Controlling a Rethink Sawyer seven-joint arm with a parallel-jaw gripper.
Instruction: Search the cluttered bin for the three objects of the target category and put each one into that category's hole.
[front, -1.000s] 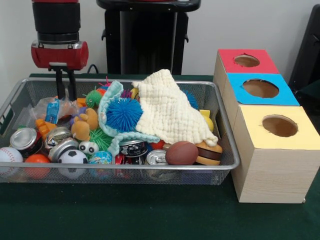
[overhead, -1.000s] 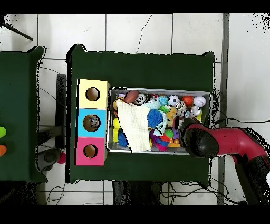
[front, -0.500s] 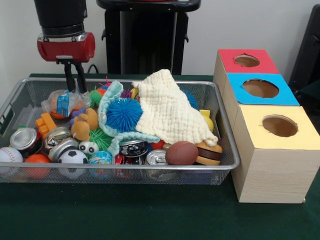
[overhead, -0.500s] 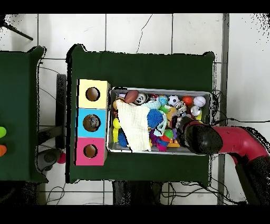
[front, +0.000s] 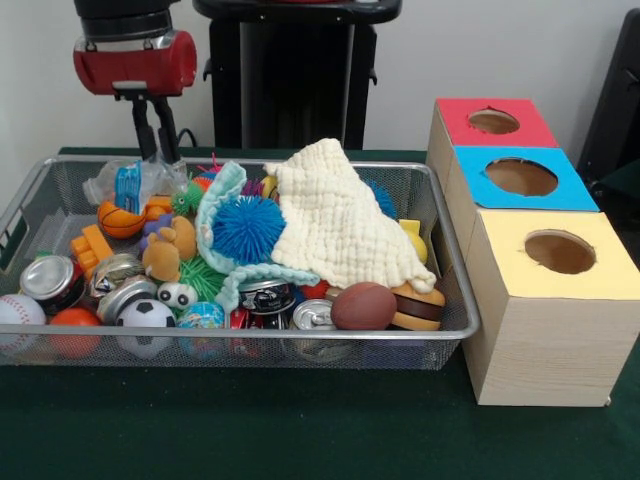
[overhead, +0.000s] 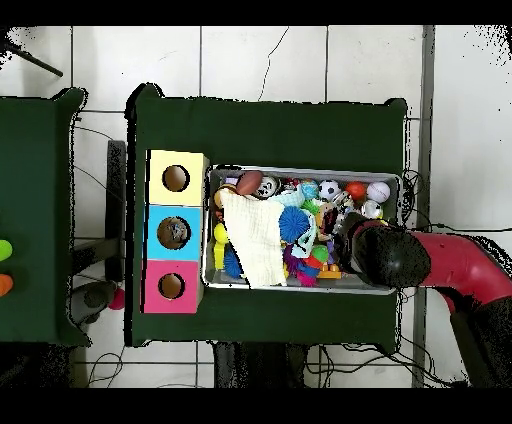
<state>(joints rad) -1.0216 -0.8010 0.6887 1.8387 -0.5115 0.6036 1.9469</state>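
- Gripper hangs over the far-left corner of the wire bin. Jaws are nearly together and look clamped on the top of a crushed clear plastic bottle with a blue label.
- Target category isn't stated, so I can't tell if the bottle is a task thing. It is at the far left of the bin, just above the small basketball.
- In the overhead view the arm covers that corner and the jaws are hidden.
- To do the step well: lift straight up until the bottle clears the bin wall. Thin plastic may slip, so go slowly and check that nothing else comes up with it.
- Then carry it right, over the cream cloth, to the matching hole, and release low and centred.
- Holes: 3, one each in the red box, blue box and yellow box, in a row right of the bin.
- Cans: at least 4 showing, e.g. one at near left.
- Sports balls: 5, namely the basketball, baseball, orange ball, soccer ball and football.
- Spiky balls: 2 clear ones, blue and green.
- Cloths: 2, cream and light teal. They may hide more things.
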